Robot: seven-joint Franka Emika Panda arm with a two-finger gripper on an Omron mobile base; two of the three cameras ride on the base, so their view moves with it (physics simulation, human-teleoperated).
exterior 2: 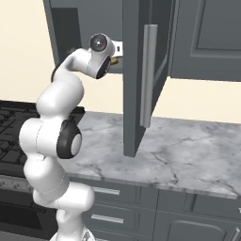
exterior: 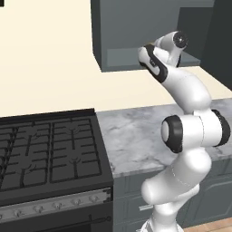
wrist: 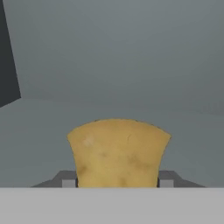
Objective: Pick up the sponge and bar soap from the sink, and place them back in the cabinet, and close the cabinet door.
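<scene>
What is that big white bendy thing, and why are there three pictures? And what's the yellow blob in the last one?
The white bendy thing is a robot arm. It stands by a kitchen counter made of grey marble, beside a black stove.

Two pictures come from cameras riding behind the arm, one on its left side and one on its right, so you see the same kitchen from two sides. The third camera sits on the robot's hand and looks straight ahead past its fingers.

The yellow blob is a sponge. The gripper, the robot's two-finger hand, is shut on it, one finger on each side. The arm is reaching up into the grey cabinet on the wall, and the cabinet door stands open.
</scene>
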